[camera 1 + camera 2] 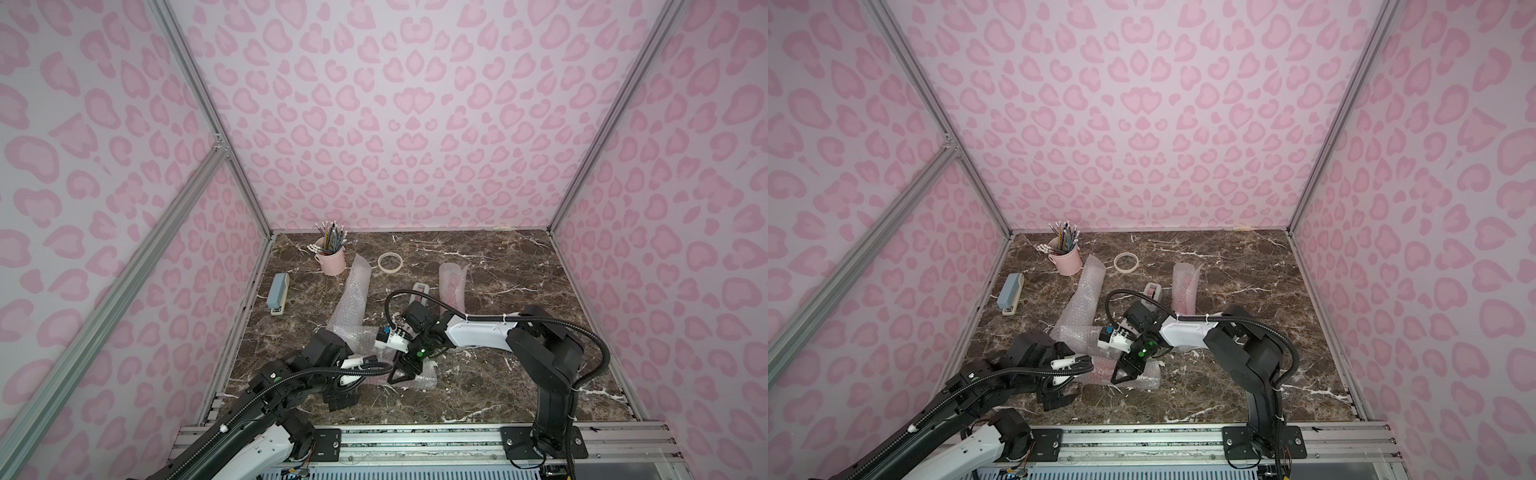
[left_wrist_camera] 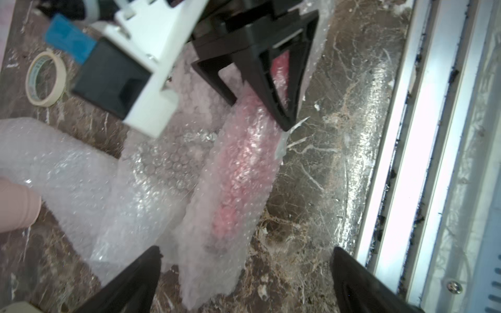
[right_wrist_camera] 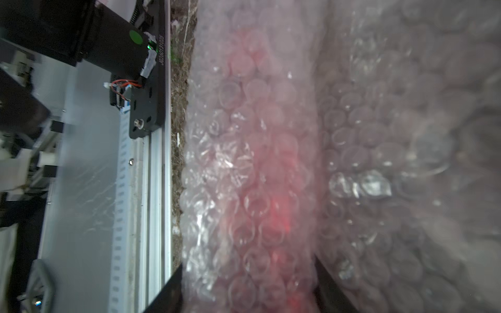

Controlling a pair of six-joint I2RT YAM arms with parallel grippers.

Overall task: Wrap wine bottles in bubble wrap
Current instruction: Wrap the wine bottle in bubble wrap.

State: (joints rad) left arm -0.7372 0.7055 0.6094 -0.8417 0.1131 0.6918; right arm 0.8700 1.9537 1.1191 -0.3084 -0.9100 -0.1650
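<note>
I read the right gripper (image 2: 259, 112) as closed partway on the bubble wrap (image 2: 200, 244), which is rolled around a pink-red wine bottle (image 2: 238, 173). The roll lies near the table's (image 1: 469, 395) front edge. The left gripper (image 2: 245, 249) stands wide open and empty, held well above the table, short of the roll's end; it is not touching the roll. Bare marble extends toward the right edge.
</note>
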